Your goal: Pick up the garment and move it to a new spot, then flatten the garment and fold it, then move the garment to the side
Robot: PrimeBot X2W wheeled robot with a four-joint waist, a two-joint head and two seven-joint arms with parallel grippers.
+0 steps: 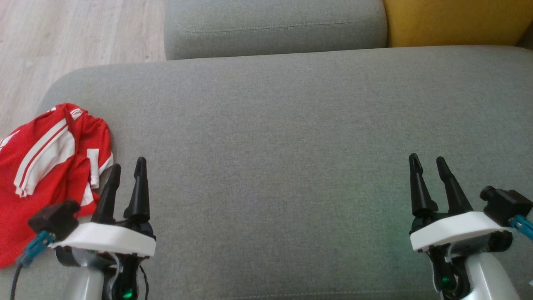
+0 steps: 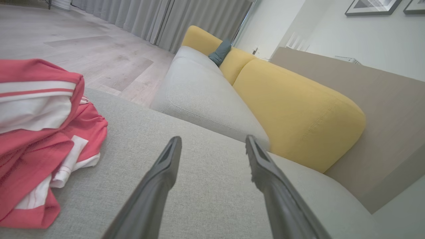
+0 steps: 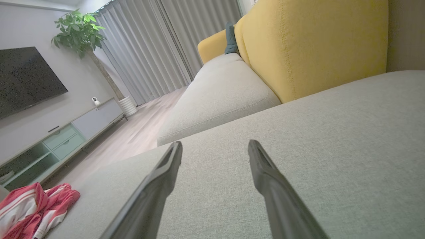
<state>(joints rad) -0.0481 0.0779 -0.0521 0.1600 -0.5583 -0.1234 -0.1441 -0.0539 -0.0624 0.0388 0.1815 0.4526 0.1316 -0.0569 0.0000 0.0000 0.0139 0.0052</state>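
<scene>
The garment (image 1: 46,166) is red with white stripes and white patches. It lies on a grey woven cushion (image 1: 291,137); the sofa back (image 2: 292,109) is mustard yellow, the gripper fingers (image 1: 137,189) black

The garment (image 1: 46,166) is lying on the wide seat cushion (image 1: 270,146), at that cushion's left end. The left hand (image 1: 128,163) is hanging over the cushion just right of the garment, and the right hand (image 1: 427,159) over its right part, well apart. A second cushion (image 1: 275,29) and a backrest (image 1: 454,21) are sitting behind the wide cushion, and the floor (image 1: 75,29) is lying beyond its left end.
</scene>
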